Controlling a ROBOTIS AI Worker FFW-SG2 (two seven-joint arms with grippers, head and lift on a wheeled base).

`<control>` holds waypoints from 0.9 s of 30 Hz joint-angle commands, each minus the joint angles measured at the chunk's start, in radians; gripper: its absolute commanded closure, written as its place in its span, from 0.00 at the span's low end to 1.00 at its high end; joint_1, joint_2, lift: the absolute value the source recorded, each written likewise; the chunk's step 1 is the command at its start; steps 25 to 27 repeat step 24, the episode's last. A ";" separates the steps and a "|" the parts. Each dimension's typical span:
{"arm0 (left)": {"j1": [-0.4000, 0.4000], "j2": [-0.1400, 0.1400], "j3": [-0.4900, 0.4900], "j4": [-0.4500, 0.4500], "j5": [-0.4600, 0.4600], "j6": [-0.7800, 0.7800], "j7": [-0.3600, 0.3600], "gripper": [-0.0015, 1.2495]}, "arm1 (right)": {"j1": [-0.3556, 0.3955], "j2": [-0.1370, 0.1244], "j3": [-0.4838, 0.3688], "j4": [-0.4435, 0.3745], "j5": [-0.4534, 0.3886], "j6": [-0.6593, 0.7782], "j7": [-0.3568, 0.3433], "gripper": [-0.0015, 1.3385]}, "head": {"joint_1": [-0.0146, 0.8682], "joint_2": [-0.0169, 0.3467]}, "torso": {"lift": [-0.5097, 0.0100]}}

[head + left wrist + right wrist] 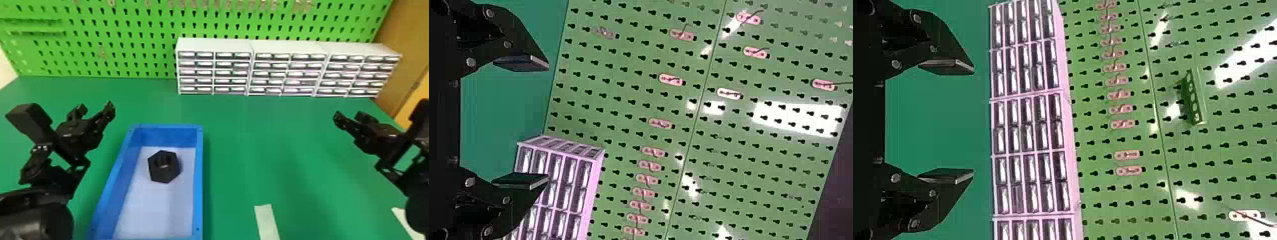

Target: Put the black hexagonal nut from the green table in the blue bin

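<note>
Green pegboard (143, 22) backs green tabletop (271, 134)

Three white drawer cabinets (214, 44) stand side by side at the tabletop's rear, before the pegboard. Each contains multiple rows of small drawers. Metal hooks (671, 80) are mounted on the perforated face. Bright reflections (799, 119) are noted on the pegboard. A brownish-orange surface (403, 35) adjoins at right.

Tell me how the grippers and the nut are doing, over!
Left gripper open, empty. Right gripper open, empty. Black nut inside the blue bin. Nothing on top of it.
</note>
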 commanded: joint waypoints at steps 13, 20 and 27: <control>-0.002 0.000 0.001 -0.002 -0.001 -0.006 0.000 0.37 | -0.004 0.000 0.003 0.000 0.000 0.000 0.000 0.39 | 0.80 0.07 | 0.79; -0.002 0.000 0.001 0.000 -0.001 -0.006 0.000 0.37 | -0.004 0.003 0.002 0.000 0.000 0.000 0.000 0.39 | 0.80 0.07 | 0.79; -0.002 0.000 0.001 -0.002 -0.001 -0.006 0.000 0.37 | -0.004 0.003 0.002 0.000 0.000 0.000 0.000 0.39 | 0.80 0.07 | 0.79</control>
